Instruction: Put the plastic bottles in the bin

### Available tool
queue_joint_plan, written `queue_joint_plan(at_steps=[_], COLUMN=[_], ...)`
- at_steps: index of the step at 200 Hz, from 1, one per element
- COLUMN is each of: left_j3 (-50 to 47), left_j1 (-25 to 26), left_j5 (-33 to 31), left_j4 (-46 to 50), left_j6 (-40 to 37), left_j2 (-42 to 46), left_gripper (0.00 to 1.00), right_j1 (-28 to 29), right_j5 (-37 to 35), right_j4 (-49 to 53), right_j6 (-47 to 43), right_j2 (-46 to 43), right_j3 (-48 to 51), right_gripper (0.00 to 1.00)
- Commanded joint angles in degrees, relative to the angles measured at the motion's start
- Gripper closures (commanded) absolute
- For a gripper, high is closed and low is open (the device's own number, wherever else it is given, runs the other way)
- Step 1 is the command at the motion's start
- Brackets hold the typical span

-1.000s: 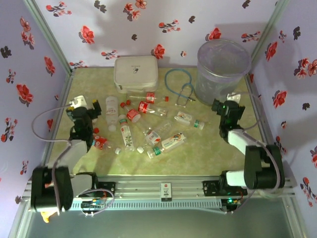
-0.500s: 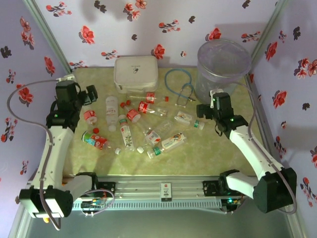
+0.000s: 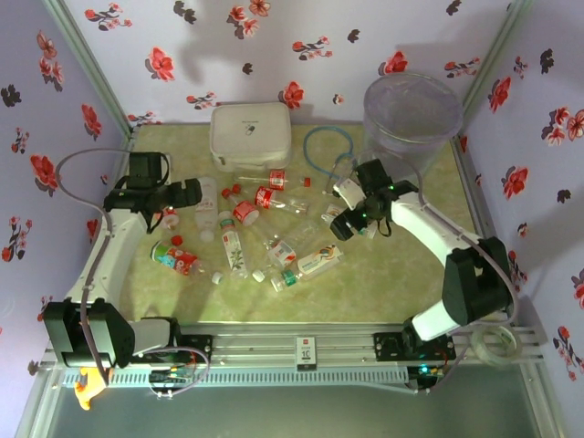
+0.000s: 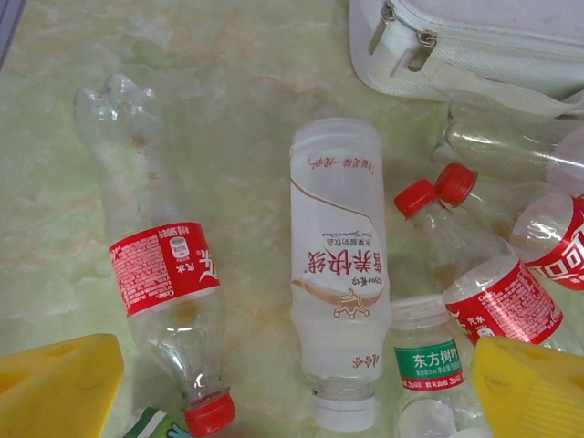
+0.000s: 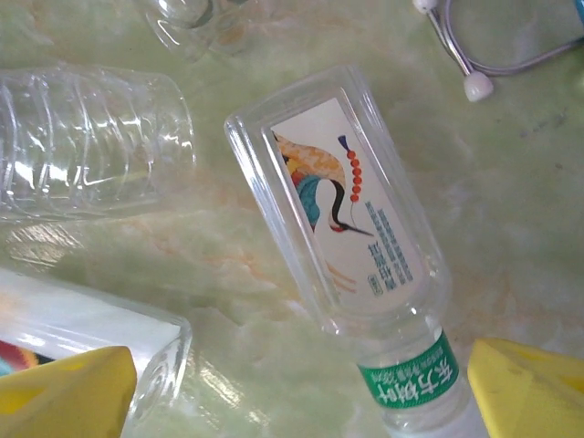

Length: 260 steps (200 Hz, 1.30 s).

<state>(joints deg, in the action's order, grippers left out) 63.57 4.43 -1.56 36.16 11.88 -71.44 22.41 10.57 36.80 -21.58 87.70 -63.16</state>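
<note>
Both arms have swung in toward the pile since the earlier frames: left gripper has come in from the far-left side and now sits over the left end of the plastic bottles; right gripper has left the bin's side and dropped down-left over the pile's right end. The bottles themselves haven't shifted. Left fingers are spread wide and hold nothing; below them, lying flat on the table, are a red-label bottle, a milky white bottle just beside it, and a green-label bottle next along. Right fingers are also wide and gripping nothing, straddling a clear crane-label bottle with a green neck band, apart from it on both sides. A ribbed clear bottle lies near it. The bin stands upright in the far-right corner, just beyond the right arm's wrist. The white case sits at the far edge, mid-table, with a blue tube loop between it and the bin. All the bottles I can see lie on the table.
</note>
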Motion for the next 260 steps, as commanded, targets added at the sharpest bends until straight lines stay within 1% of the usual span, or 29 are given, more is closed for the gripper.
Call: queue_joint_plan(at_steps=[1,76,148,168,191,216,237,260], left_j3=[-0.7,-2.2,-3.0,-3.0,-3.2,-3.2,-3.2,-3.2], left_j1=[0.6,1.8,1.8,1.8,1.8,1.8,1.8,1.8], left_j5=[1.0,1.0,-0.8,-1.1,-1.4,-1.6,-1.8,-2.2], left_j4=[0.8,0.7,0.1,0.1,0.1,-0.1,0.0,0.0], left_j6=[-0.9,0.9,-0.9,-1.1,-1.2,-1.1,-1.2,-1.3], left_j2=[0.2,2.4,2.6,2.5,2.6,2.3,2.2,2.3], left_gripper=[0.01,0.00,0.00,0.00,0.00,0.00,0.00,0.00], right_j1=[0.0,-0.3,-0.4,-0.3,-0.2,-0.2,-0.1,-0.1], right_j5=[-0.2,-1.0,0.9,0.7,0.0,-0.2,-0.7,-1.0], right_j4=[1.1,1.8,2.6,2.4,1.3,1.4,1.6,1.9], right_j6=[-5.9,-10.7,-11.9,-11.7,-11.4,-11.1,-10.8,-10.5], right_j2=[2.8,13.6,21.5,22.6,22.9,22.6,21.6,20.4], right_j3=[-3.1,-7.6,-10.7,-10.8,-10.4,-10.7,-10.5,-10.4], right_gripper=[0.05,0.04,0.09,0.13,0.23,0.27,0.36,0.37])
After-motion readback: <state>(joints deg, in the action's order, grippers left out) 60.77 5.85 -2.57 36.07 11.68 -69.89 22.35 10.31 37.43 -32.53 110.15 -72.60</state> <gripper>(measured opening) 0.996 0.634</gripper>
